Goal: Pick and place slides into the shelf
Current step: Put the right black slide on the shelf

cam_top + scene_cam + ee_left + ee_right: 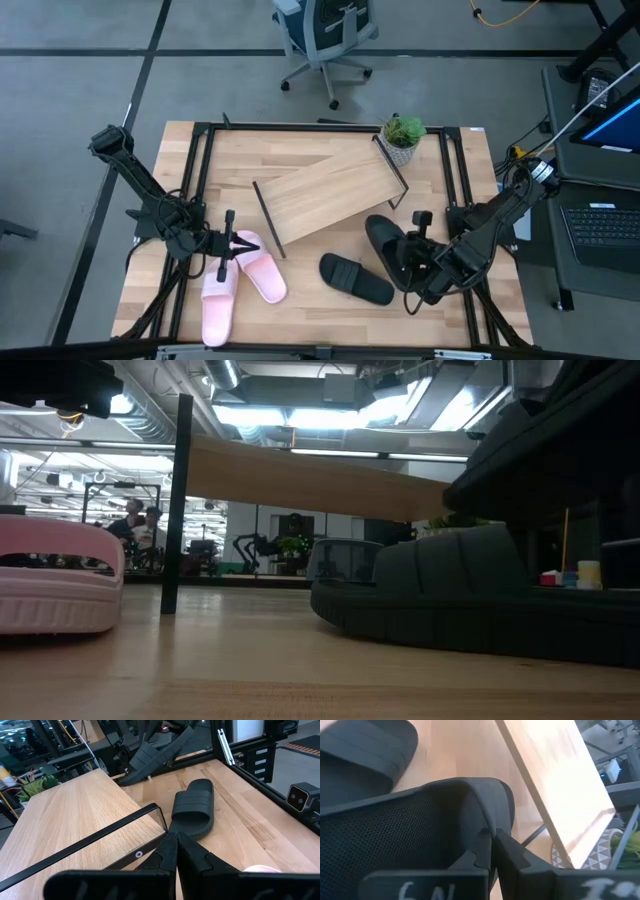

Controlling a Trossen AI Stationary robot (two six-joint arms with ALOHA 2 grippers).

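Observation:
One black slide [356, 279] lies flat on the table, also in the left wrist view [194, 806]. My right gripper [413, 263] is shut on the second black slide [386, 243], right of the first. Two pink slides [262, 268] [218, 300] lie sole-down at the near left. My left gripper [231, 243] hangs shut over them, touching nothing. The shelf [335, 192], a slanted light-wood board with black end rods, stands behind the slides. My right gripper pinches the edge of the black slide's strap between its two fingers, slanting down from the table's right side. The slide is tilted, one end raised [165, 745] and its other end [126, 777] lower. I cannot tell whether that low end touches the table.
A small potted plant [402, 137] stands at the shelf's far right corner. A black metal frame [200, 150] runs along the table's edges. An office chair [325, 35] stands beyond the far edge. Bare wood shows between the shelf's near edge and the slides.

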